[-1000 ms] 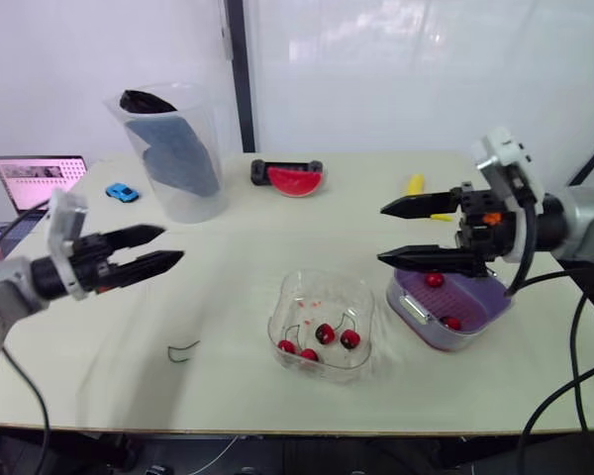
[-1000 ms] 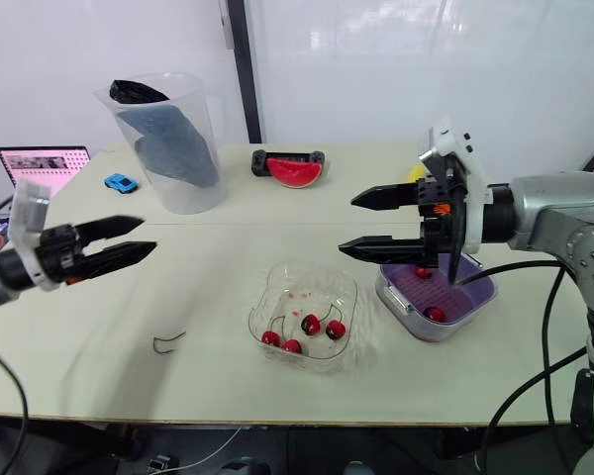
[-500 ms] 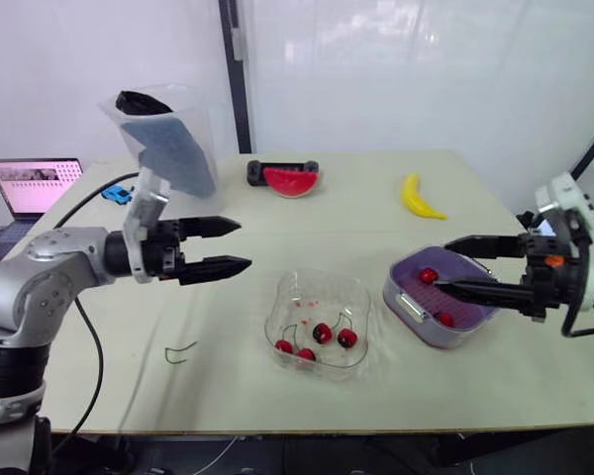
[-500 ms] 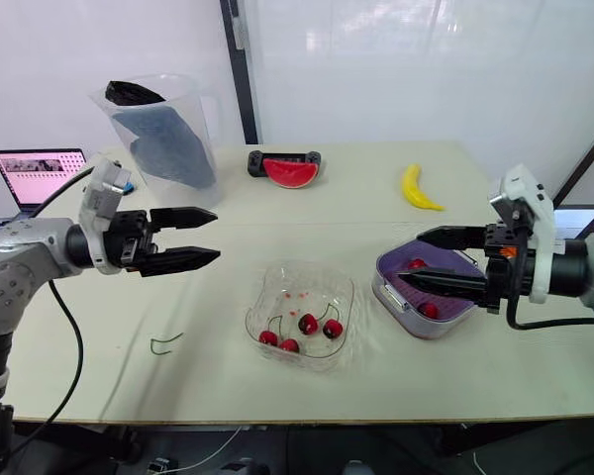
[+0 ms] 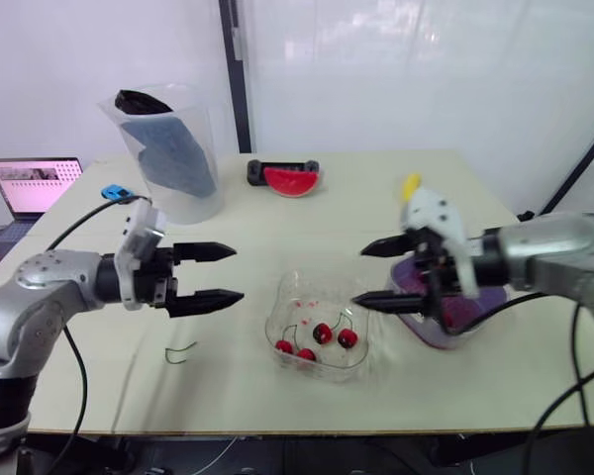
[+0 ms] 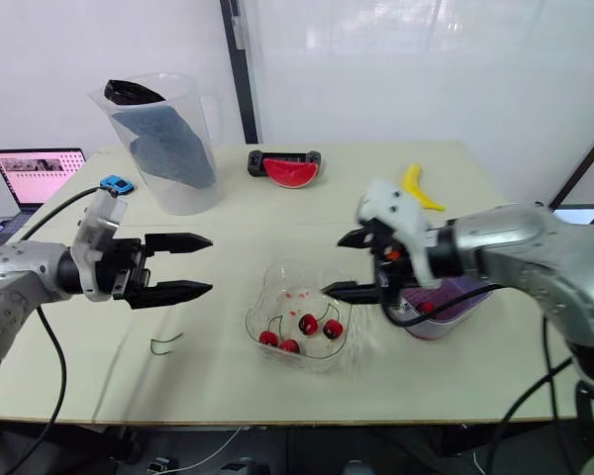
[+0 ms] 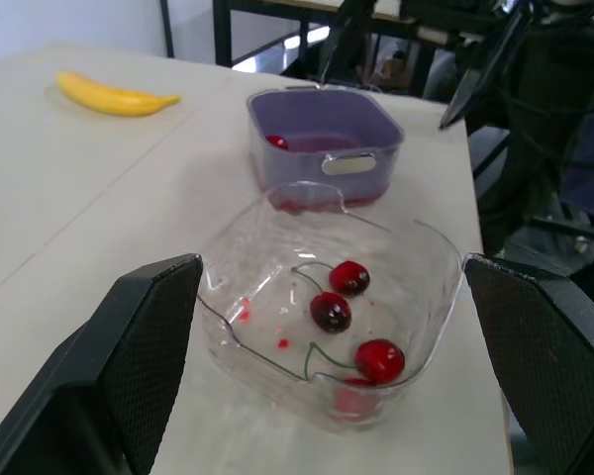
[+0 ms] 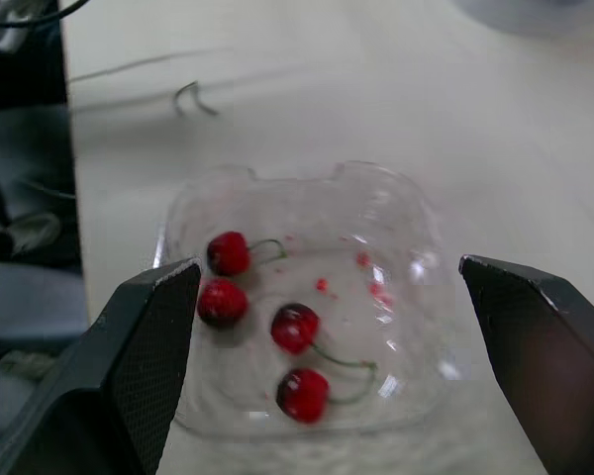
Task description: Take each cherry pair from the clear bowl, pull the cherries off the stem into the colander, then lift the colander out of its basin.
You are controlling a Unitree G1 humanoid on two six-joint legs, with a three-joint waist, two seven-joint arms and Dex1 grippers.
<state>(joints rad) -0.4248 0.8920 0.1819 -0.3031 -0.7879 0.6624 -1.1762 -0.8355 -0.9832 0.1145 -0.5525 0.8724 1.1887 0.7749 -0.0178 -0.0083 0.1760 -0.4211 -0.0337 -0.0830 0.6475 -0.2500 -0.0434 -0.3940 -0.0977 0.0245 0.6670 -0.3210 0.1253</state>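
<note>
The bowl (image 5: 315, 279) sat on the desk (image 5: 277, 226) in front of the robot, with four cherries (image 5: 323, 333) lying in its near half, their green stems curling up from them, and a few red smears on its floor. The colander (image 7: 376, 139) stood just beside the bowl on the robot's right, with one cherry (image 7: 275, 142) visible against its inner wall. The left hand (image 5: 239, 273) hung above the desk to the left of the bowl, clear of it, its two fingers wide apart and holding nothing. The right hand (image 5: 357, 278) hung over the bowl's right edge, between bowl and colander, its fingers likewise spread and empty, the tips pointing toward the left hand. A bare stem (image 5: 182, 351) lay on the desk near the left hand. Farther back were a banana (image 7: 114, 97), a jug (image 5: 173, 153) and a watermelon slice (image 5: 290, 180).
</note>
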